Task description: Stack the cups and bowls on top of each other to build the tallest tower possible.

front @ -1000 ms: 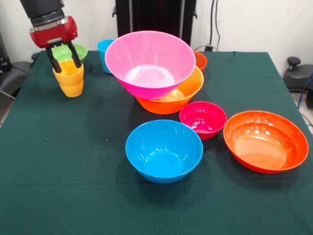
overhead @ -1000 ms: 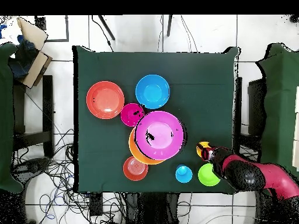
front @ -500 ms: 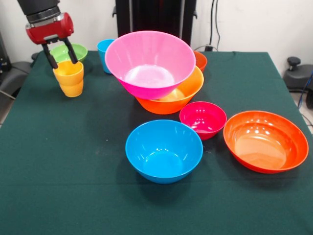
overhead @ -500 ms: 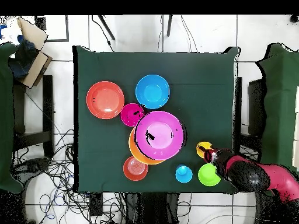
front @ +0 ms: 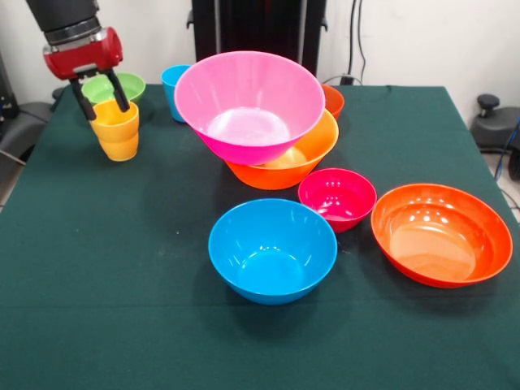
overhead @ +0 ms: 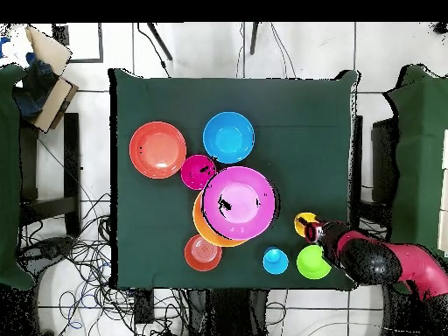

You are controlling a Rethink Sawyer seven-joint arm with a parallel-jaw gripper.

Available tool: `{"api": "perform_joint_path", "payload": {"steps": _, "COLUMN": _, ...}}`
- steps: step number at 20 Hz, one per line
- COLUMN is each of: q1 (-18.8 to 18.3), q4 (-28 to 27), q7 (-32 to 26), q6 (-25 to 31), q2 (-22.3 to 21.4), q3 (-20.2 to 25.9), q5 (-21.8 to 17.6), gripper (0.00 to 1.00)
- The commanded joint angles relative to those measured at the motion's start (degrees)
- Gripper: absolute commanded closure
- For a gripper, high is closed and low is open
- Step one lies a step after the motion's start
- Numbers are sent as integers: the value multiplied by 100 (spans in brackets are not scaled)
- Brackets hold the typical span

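Note:
A yellow-orange cup (front: 118,130) stands upright on the green table near the far left corner; it also shows in the overhead view (overhead: 304,223). My gripper (front: 104,104) is open just above it, with a finger at each side of the rim, and it shows from above too (overhead: 312,232). A small green bowl (front: 114,86) and a blue cup (front: 172,89) stand behind. The big pink bowl (front: 248,101) sits tilted in the big orange bowl (front: 288,162). I see no green cup.
A small orange-red bowl (front: 333,99) is behind the pink bowl. A small magenta bowl (front: 337,197), a medium blue bowl (front: 272,250) and a wide red-orange bowl (front: 441,234) stand apart at the front. The table's left edge (front: 32,154) is close to the yellow-orange cup.
My gripper has shifted slightly toward the table's left edge. The yellow-orange cup and the bowls have not moved.

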Motion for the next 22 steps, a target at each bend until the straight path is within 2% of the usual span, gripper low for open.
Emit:
{"api": "perform_joint_path", "payload": {"steps": 1, "q1": 320, "q4": -560, "q7": -1852, "q6": -19, "q2": 431, "q3": -302, "q5": -604, "gripper": 0}}
{"api": "perform_joint_path", "payload": {"steps": 13, "q1": 309, "q4": -525, "q7": -1728, "q6": -98, "q2": 402, "q3": -331, "q5": -659, "gripper": 0}}
{"api": "perform_joint_path", "payload": {"steps": 17, "q1": 287, "q4": -248, "q7": -1374, "q6": -197, "q2": 117, "q3": -312, "q5": -672, "gripper": 0}}
{"api": "perform_joint_path", "payload": {"steps": 22, "q1": 276, "q4": 309, "q7": -742, "q6": -350, "q2": -466, "q3": -243, "q5": -612, "gripper": 0}}
